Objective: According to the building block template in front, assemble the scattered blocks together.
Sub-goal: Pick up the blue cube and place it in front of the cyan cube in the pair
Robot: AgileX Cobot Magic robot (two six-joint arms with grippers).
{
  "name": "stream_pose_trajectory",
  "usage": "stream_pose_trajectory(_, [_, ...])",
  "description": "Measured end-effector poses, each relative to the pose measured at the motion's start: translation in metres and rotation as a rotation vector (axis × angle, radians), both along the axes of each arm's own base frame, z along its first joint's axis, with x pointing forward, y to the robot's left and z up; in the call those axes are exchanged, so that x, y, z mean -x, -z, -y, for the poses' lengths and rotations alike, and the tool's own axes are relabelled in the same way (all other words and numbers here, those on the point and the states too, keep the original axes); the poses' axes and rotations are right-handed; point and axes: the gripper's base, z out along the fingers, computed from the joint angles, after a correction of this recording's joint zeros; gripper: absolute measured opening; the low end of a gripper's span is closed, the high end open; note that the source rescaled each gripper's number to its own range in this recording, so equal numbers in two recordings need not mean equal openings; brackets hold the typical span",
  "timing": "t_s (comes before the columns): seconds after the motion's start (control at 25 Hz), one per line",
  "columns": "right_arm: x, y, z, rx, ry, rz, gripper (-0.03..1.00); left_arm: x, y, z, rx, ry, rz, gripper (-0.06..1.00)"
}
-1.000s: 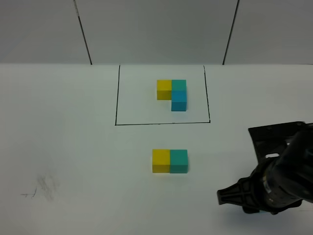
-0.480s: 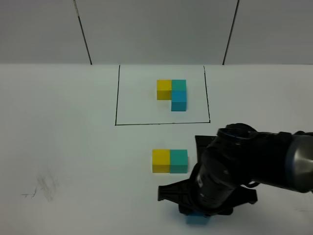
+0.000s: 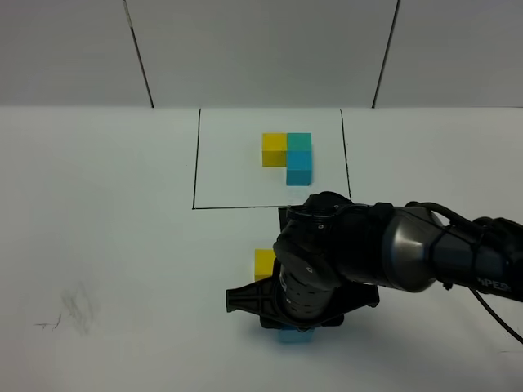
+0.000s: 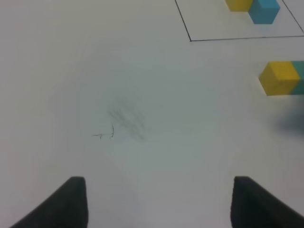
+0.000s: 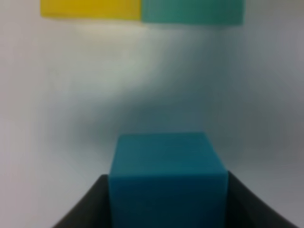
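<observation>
Right wrist view: the right hand (image 5: 167,209) pinches a matte sky-blue cube (image 5: 166,161) between its two dark fingers (image 5: 95,204), one against each side face. Ahead of the hand, apart from the held cube, a matte yellow cube (image 5: 90,8) and a matte teal-green cube (image 5: 192,9) sit touching side by side on the white bench (image 5: 57,95). Farther beyond the hand, the exterior high view shows the building block template (image 3: 288,157), a black-outlined rectangle framing a small joined L of yellow, teal-green and blue cubes. The left hand (image 4: 161,204) is spread with nothing between its fingers, and a grey smudge (image 4: 126,121) lies ahead of it.
</observation>
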Motion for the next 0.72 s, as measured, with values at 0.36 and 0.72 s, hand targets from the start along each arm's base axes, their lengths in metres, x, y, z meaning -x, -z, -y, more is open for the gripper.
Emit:
stream_pose_trajectory(0.36, [-0.007, 0.013, 0.0, 0.038, 0.058, 0.033, 0.19, 0.0, 0.0, 0.0, 0.0, 0.0, 0.0, 0.4])
stream_pose_trajectory(0.72, [-0.011, 0.013, 0.0, 0.052, 0.04, 0.062, 0.19, 0.0, 0.0, 0.0, 0.0, 0.0, 0.0, 0.4])
